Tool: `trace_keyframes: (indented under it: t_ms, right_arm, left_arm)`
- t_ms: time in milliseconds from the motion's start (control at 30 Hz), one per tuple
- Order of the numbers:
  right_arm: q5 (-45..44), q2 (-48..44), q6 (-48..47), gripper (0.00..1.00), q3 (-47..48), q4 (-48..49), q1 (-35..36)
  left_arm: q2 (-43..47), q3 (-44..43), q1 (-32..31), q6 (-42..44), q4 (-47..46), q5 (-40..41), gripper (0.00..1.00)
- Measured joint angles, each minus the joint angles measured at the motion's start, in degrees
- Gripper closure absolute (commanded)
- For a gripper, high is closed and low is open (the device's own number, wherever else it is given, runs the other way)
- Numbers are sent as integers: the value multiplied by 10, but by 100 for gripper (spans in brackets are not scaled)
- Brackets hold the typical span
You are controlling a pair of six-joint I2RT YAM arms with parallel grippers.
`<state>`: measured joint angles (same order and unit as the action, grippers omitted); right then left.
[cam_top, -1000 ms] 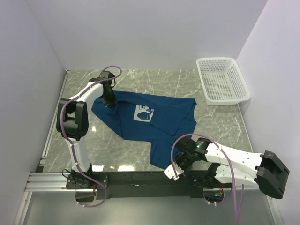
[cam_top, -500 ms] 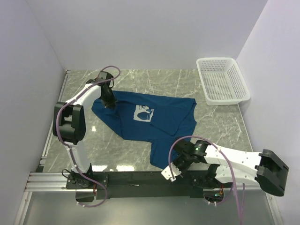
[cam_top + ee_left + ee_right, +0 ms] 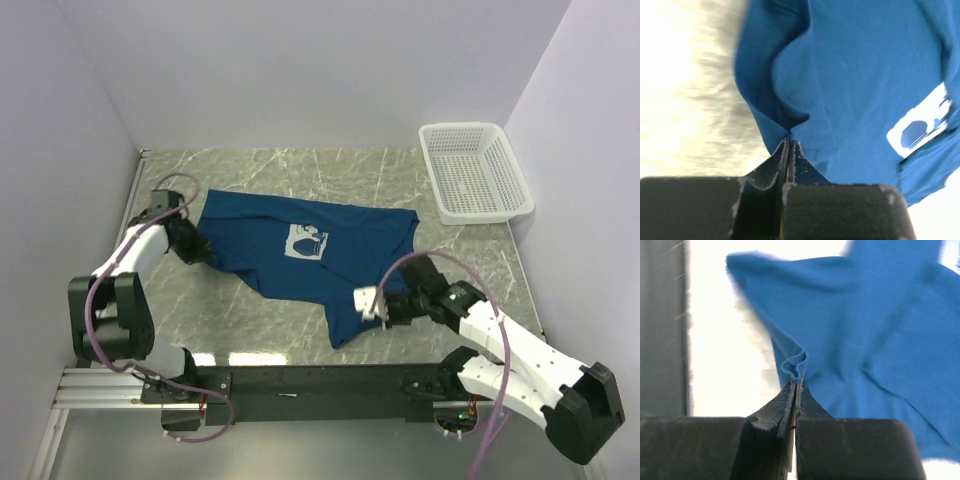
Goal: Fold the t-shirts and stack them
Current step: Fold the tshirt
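A dark royal-blue t-shirt (image 3: pixel 300 265) with a pale square print (image 3: pixel 306 241) lies spread and rumpled on the marble table (image 3: pixel 300 170). My left gripper (image 3: pixel 193 250) is at the shirt's left edge, shut on a pinch of blue cloth (image 3: pixel 790 135). My right gripper (image 3: pixel 376 305) is at the shirt's lower right hem, shut on a small bunched fold of its edge (image 3: pixel 796 365). In the left wrist view the t-shirt (image 3: pixel 860 90) stretches away from the fingertips with the print (image 3: pixel 920 130) at the right.
A white mesh basket (image 3: pixel 474 172) stands at the back right of the table. White walls close in the left, back and right sides. A black rail (image 3: pixel 300 385) runs along the near edge by the arm bases.
The left gripper has pulled the shirt's left edge out to the near left. The right gripper shut on the lower hem and moved up and back from the table's near edge.
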<state>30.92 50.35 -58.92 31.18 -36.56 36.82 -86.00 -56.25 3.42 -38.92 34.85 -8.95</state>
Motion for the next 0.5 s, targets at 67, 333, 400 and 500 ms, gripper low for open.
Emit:
trace_keyframes:
  t_ms: [67, 333, 400, 500]
  right_arm:
    - [0, 20, 28, 100, 27, 9, -36]
    - [24, 111, 122, 100, 154, 58, -127]
    - [30, 126, 140, 100, 167, 67, -127]
    - [30, 146, 163, 100, 177, 79, -127]
  left_arm:
    - [25, 24, 34, -9, -9, -9, 100]
    - [87, 71, 89, -23, -31, -54, 100]
    - [88, 73, 94, -23, -32, -63, 100]
    - [92, 73, 101, -23, -34, -69, 99]
